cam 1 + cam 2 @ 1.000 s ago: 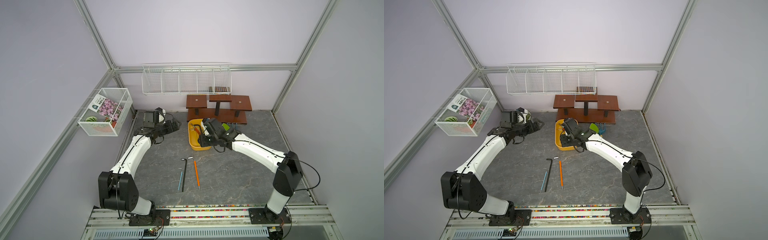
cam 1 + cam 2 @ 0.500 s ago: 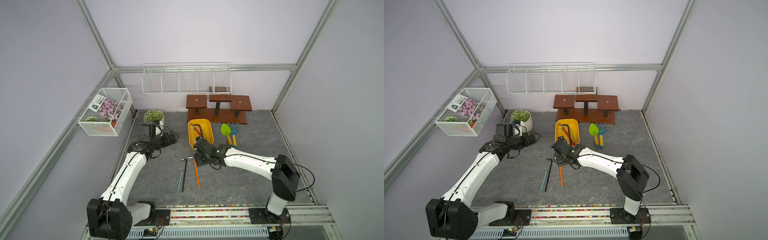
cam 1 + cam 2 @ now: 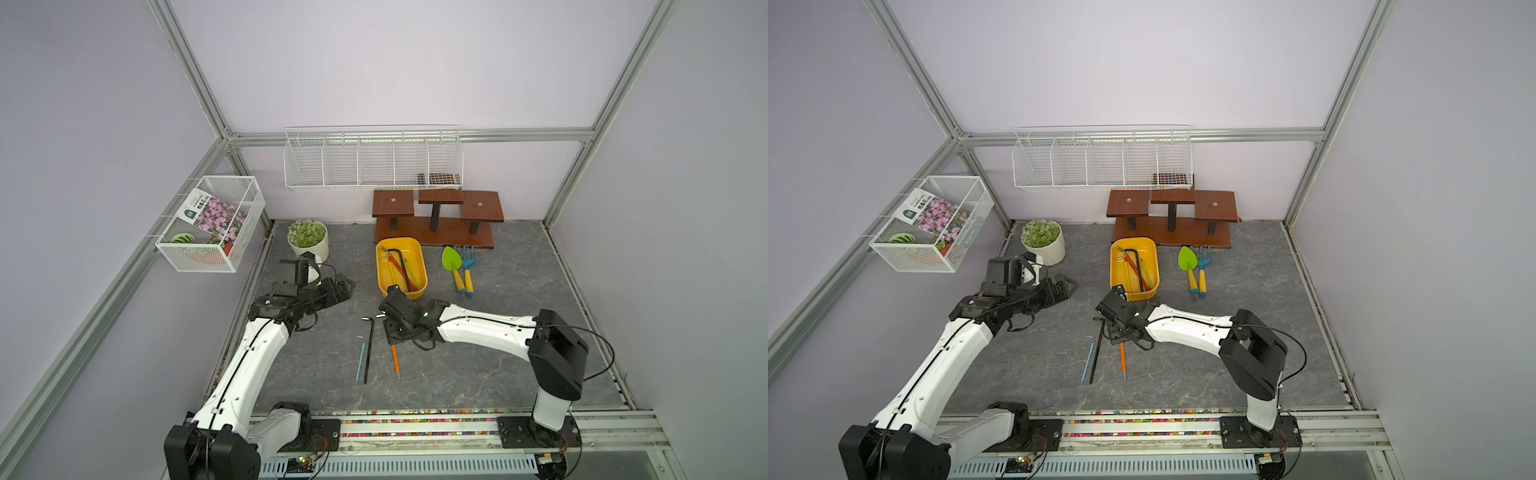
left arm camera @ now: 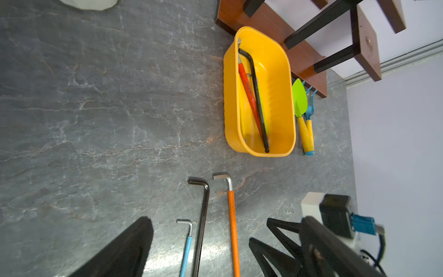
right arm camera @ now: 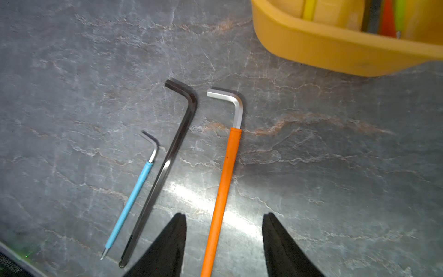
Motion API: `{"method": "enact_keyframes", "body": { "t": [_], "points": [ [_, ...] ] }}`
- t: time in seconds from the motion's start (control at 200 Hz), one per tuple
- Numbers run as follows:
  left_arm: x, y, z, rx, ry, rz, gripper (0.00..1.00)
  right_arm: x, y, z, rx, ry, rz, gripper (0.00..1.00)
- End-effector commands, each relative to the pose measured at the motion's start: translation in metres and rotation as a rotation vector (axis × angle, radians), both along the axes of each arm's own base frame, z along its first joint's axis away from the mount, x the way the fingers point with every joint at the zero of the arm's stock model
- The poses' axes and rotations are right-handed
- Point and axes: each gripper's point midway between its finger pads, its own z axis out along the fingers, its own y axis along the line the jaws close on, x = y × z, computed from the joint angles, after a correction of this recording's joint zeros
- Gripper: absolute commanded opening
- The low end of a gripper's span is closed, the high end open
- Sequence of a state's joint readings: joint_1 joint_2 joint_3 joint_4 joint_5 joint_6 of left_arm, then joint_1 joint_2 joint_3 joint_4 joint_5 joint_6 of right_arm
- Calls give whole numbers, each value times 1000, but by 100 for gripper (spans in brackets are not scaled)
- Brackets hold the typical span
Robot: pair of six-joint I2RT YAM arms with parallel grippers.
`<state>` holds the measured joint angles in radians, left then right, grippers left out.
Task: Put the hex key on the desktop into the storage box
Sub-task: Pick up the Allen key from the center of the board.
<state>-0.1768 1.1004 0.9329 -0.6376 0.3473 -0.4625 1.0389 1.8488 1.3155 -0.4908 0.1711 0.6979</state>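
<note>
Our right hand (image 5: pixel 224 214) stands half open, black fingers (image 5: pixel 167 244) astride the orange-sleeved hex key (image 5: pixel 225 172), not closed on it; our left hand (image 4: pixel 203 232) gapes empty. It lies on the veined grey surface (image 5: pixel 335 167) beside a black L-shaped key (image 5: pixel 167 163) and a thin blue key (image 5: pixel 134 196), near the yellow storage box (image 5: pixel 311 48).

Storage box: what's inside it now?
The storage box holds a black hex key, a red-sleeved key and a thin green one. The right arm hides its near corner in both top views.
</note>
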Motion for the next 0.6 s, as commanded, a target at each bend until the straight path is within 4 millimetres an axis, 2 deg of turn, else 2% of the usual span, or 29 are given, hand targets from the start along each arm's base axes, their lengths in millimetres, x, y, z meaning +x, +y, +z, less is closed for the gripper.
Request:
{"method": "enact_keyframes", "body": {
  "t": [0.0,0.24,0.595],
  "points": [
    [-8,7,-22,36,47,14,100,-5,3,-18,-14,41,-15,55],
    [-8,6,-16,40,43,-3,100,-8,5,-38,-48,76,-25,55],
    [-5,4,-18,38,51,-7,100,-10,4,-64,-129,106,-39,53]
  ]
}}
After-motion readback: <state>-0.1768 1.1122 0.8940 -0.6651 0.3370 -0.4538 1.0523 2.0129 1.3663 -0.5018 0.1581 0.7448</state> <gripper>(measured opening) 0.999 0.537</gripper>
